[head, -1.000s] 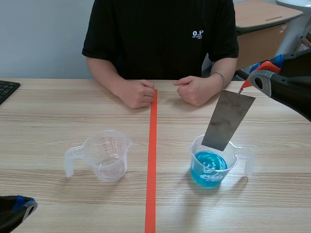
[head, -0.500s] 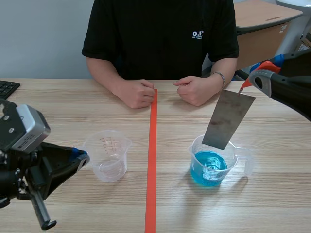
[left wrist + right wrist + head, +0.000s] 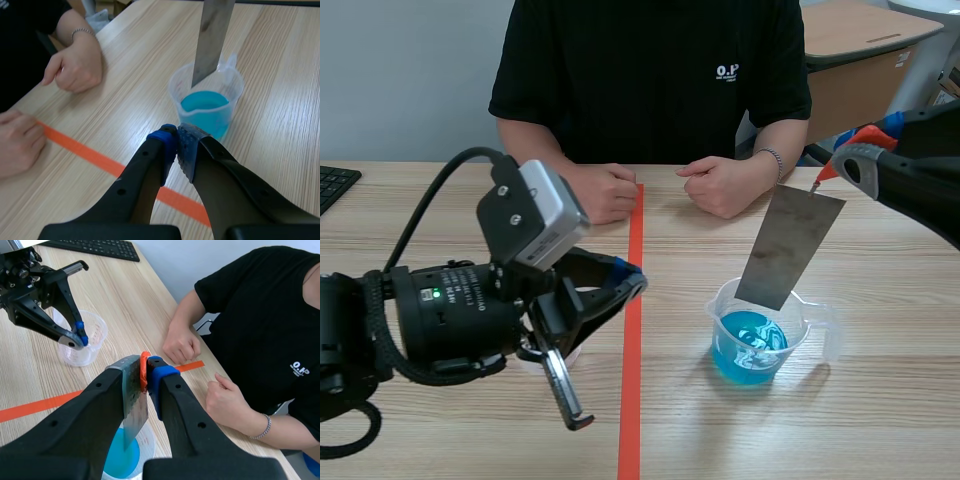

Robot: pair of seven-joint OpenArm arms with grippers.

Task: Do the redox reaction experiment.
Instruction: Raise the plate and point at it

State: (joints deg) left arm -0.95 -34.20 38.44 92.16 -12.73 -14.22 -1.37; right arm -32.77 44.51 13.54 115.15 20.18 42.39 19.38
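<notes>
Right hand (image 3: 149, 367) is clamped on a red clip that grips the top edge of the flat grey metal plate (image 3: 788, 248), with nothing else in it. The plate hangs tilted, top end right of the lower end. The lower end sits in the mouth of the clear plastic measuring cup (image 3: 810, 320), which holds the blue liquid (image 3: 748, 348), right of the orange tape line (image 3: 633, 400). My read on the high grip: it keeps the fingers clear of the solution and leaves most of the plate free to go under. Can't tell if the lower edge touches the liquid; from the left wrist view it looks just short of the surface.

Right arm comes in high from the far right, hand raised above the cup and angled left and down.

Left hand (image 3: 630, 275) has its pads pressed together and holds nothing. The arm reaches in from the left across the near tabletop (image 3: 880, 420). The hand is raised off the surface, tips about at the tape line, pointing right toward the blue cup and not touching it. It's above the empty clear plastic measuring cup (image 3: 95, 330), which the arm mostly hides in the scene view. It's still moving, perhaps to steady the blue cup.

Person's hands are on the far tabletop, one fist (image 3: 605, 192) left of the tape and the other fist (image 3: 720, 187) right of it, well apart from both cups.

Judgement: this is the dip step, not finished. Next move needs a straight lower; catching the rim could tip that light cup.
</notes>
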